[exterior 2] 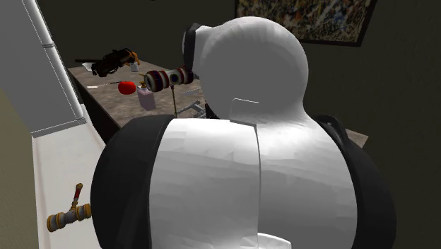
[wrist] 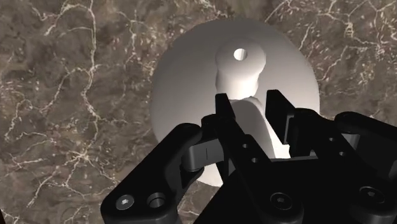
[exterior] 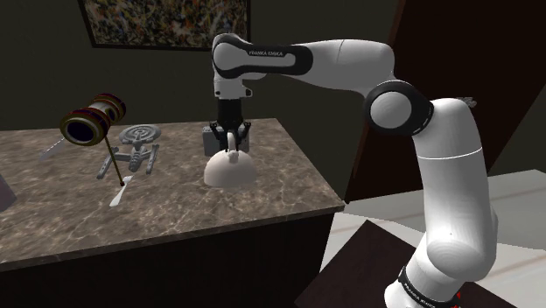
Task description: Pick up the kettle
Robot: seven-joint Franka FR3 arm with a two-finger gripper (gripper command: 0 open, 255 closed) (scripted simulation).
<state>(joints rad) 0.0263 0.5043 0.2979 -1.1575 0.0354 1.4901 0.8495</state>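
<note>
Kettle [exterior: 229, 169] sits upright on the marble worktop [exterior: 175, 214], toward the shoulder view's right end, w/ the arm [exterior: 350, 63] reaching over & pointing straight down onto it. In the wrist view its white dome [wrist: 184, 83] is seen from above: spout just beyond the fingertips, handle [wrist: 249, 121] running btwn the two fingers.

Jaws look closed on the handle: white fills the gap & no worktop shows btwn finger & handle on either side. Base looks to be down on the worktop, so I'd judge grip made, lift not yet begun.

To do the lift well, approx:
- confirm both pads bear on the handle before pulling; a one-sided touch would tip the body
- hold near the handle's top & centre so the body hangs under the jaws, not off to one side
- go straight up, slow, wrist vertical; the handle looks thin & smooth, so the body may pivot or swing in the grip if jerked
- if the dome tilts as it comes off the worktop, stop, set down & re-grip nearer centre

Clearance: a grey box [exterior: 210, 138] stands just behind the kettle in the shoulder view, so no sideways drift that way. Ship model [exterior: 140, 150] & spyglass [exterior: 92, 118] are well apart, toward that view's left; a vertical lift shouldn't trouble them
</note>
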